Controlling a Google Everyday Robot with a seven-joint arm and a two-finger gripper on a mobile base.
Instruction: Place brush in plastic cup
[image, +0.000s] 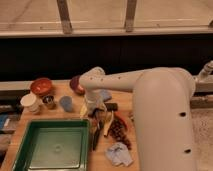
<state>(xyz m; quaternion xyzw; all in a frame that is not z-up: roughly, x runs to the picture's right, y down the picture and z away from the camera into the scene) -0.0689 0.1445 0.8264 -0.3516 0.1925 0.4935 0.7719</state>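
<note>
the white arm (117, 80) reaches from the robot's bulky body at the right edge of the tabletop (59, 94) toward its middle, bends at a rounded joint, then drops straight down. the gripper (95, 111) hangs at the end of that drop, pointing down over the middle of the tabletop, just above the far end of a small heap of utensils. its jaws stand released, spread wide, and nothing can be made out between them.

the brush (95, 136) is a long, thin black stick lying flat on the wood, running from under the gripper toward the near edge, just beside the right wall of the green tray (30, 150). whether the gripper touches its far end cannot be told. a pale cream utensil (108, 123) lies just beside it.

the plastic cup (65, 103) is a small light-blue tumbler standing upright, near the gripper on the side toward the left edge, beyond the tray's far wall. a small dark tin (48, 101) and a white cup (31, 101) stand in a row with it toward the left edge.
</note>
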